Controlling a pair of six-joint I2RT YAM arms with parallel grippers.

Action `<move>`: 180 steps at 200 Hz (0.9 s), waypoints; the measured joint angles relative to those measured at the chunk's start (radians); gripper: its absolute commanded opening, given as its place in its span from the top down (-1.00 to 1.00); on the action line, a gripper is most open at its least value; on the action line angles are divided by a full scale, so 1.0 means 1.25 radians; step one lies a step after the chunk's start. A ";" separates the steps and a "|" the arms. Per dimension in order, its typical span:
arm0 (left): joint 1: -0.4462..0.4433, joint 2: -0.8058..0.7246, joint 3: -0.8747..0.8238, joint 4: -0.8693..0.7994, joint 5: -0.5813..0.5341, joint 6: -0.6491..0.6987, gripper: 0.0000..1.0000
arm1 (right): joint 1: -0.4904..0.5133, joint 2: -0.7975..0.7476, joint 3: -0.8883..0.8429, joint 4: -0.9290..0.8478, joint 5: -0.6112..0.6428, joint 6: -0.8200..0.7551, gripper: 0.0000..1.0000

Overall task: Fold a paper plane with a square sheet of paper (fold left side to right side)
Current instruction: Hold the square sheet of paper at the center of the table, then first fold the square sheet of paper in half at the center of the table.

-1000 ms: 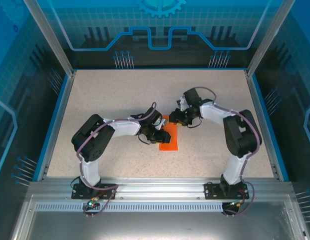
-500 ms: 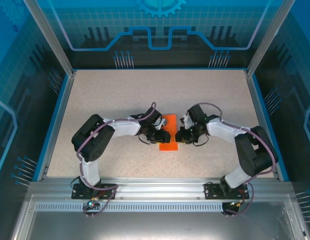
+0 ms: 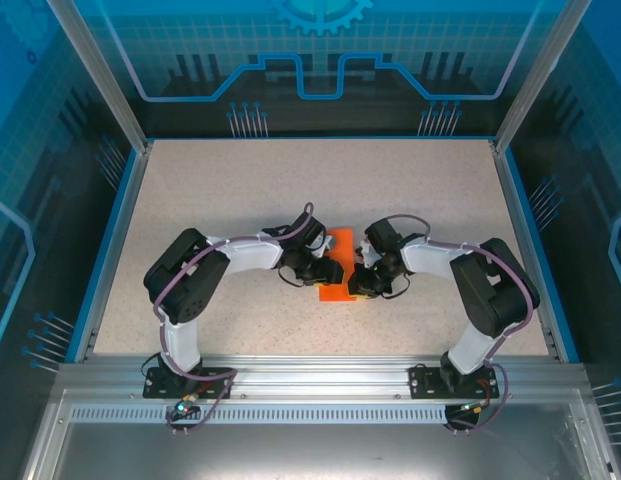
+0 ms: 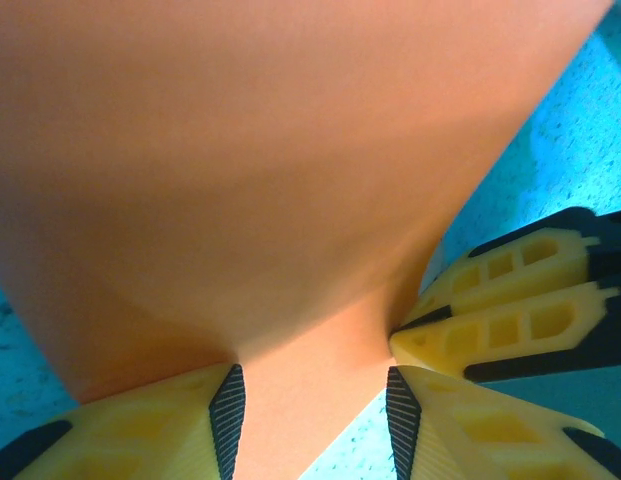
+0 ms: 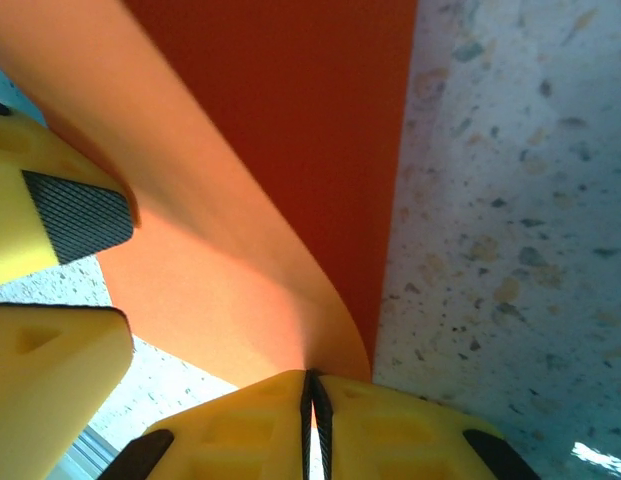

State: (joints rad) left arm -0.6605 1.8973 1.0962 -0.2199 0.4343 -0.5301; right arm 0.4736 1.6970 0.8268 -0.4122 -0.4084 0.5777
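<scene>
Right wrist: my right gripper (image 5: 312, 388) pinched the square sheet of paper (image 5: 280, 120), curling it to fold; my left gripper (image 4: 310, 405), jaws apart, straddled it, likely anchoring.

One square sheet of paper (image 3: 341, 245), bright orange, about midway between the left and right edges of the table (image 3: 210, 190). One speckled table. Two arms, bolted at its near edge: one left arm (image 3: 240, 255), one right arm (image 3: 440, 258). Two grippers, one left gripper (image 3: 328, 272) and one right gripper (image 3: 358, 282). Two yellow fingers (image 4: 140, 430) on each, four in all, all four countable from either wrist. Two black ribbed pads (image 4: 228, 405) from the left wrist, one from the right wrist.
</scene>
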 measured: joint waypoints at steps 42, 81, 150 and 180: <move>0.009 0.007 0.071 -0.015 0.000 0.001 0.06 | 0.000 0.008 0.010 -0.014 0.001 -0.006 0.74; 0.027 0.051 0.099 -0.020 -0.004 0.005 0.06 | 0.003 0.010 0.016 -0.023 0.008 -0.012 0.74; 0.058 0.094 0.124 -0.051 0.005 0.010 0.06 | 0.004 0.022 0.033 -0.046 0.013 -0.026 0.74; 0.072 0.120 0.158 -0.064 0.030 0.010 0.05 | 0.004 0.029 0.042 -0.055 0.015 -0.035 0.74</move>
State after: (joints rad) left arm -0.5709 2.0472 1.2934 -0.3004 0.4721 -0.5175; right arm 0.4782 1.7332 0.8791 -0.4805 -0.3893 0.5335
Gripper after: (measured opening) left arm 0.470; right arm 0.129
